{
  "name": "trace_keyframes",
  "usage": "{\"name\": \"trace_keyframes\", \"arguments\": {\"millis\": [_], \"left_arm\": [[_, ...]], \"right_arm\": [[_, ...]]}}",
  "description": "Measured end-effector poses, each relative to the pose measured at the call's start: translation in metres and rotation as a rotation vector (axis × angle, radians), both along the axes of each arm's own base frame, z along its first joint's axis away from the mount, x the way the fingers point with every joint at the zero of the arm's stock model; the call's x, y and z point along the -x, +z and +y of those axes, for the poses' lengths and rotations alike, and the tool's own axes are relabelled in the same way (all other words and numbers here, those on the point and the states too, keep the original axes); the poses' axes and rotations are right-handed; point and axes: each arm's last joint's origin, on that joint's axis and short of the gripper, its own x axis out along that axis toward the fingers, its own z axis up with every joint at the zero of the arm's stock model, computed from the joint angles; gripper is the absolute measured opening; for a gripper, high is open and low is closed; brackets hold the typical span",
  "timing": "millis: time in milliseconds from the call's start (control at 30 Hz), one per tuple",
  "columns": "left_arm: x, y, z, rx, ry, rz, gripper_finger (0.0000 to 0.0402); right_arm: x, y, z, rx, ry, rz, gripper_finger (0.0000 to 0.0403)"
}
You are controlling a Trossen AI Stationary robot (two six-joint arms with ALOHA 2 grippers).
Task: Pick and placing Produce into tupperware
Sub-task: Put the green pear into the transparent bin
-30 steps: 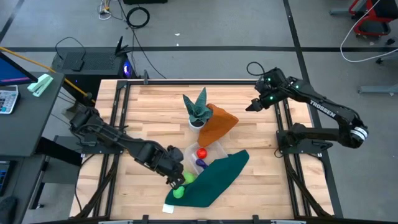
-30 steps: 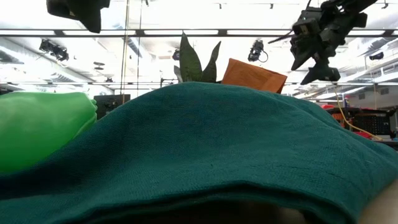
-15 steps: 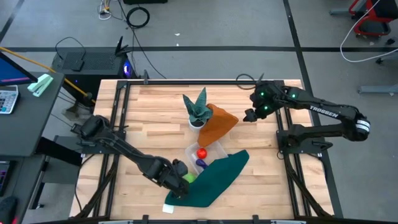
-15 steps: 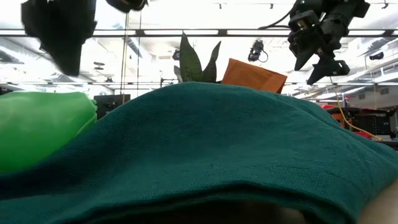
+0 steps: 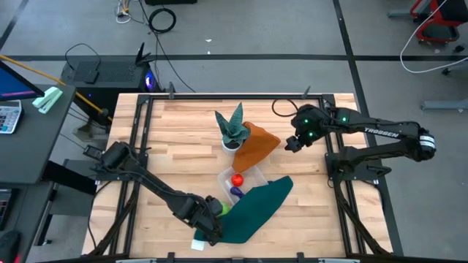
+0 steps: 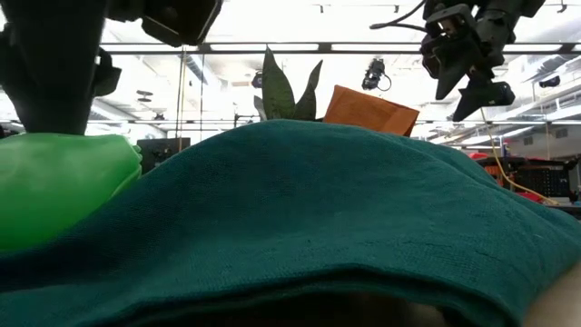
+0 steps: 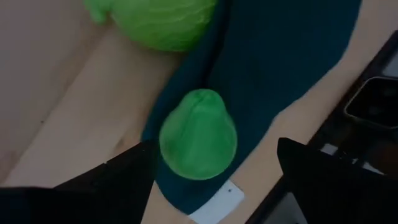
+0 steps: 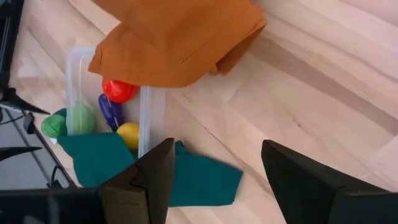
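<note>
A green pear-shaped piece of produce [image 7: 199, 134] lies on the near edge of a dark green cloth [image 5: 252, 210]. A paler green piece [image 7: 155, 22] lies just beyond it. My left gripper [image 7: 211, 149] is open and points down over the pear, one finger on either side, at the table's near edge [image 5: 210, 228]. The clear tupperware [image 8: 150, 118] holds a red ball [image 8: 118, 90], a purple piece [image 8: 112, 111] and a yellow piece [image 8: 127, 134]. My right gripper [image 8: 214, 180] hangs open above the table at the far right [image 5: 291, 144], with nothing between its fingers.
An orange cloth [image 5: 256, 146] lies over the tupperware's far end, and the green cloth covers its near end. A spiky potted plant [image 5: 232, 130] stands beside the orange cloth. A black frame [image 5: 333, 153] runs along the table's sides. Bare wood shows at the left and right.
My left gripper has gone down and toward the table's near edge, coming over the green pear. My right gripper has swung from the far right corner toward the orange cloth, staying at about the same height. The produce and the cloths have not moved.
</note>
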Motion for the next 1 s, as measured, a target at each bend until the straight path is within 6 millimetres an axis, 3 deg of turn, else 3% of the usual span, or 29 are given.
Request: {"name": "trace_keyframes", "arguments": {"millis": [733,1000], "left_arm": [[-0.011,-0.031,-0.004,-0.020,0.036,0.030,0.0338],[-0.010,-0.031,-0.004,-0.024,0.031,0.033,0.0302]], "right_arm": [[-0.002,0.001,0.005,0.011,0.041,-0.012,0.0202],[-0.003,0.001,0.005,0.013,0.023,-0.012,0.0202]]}}
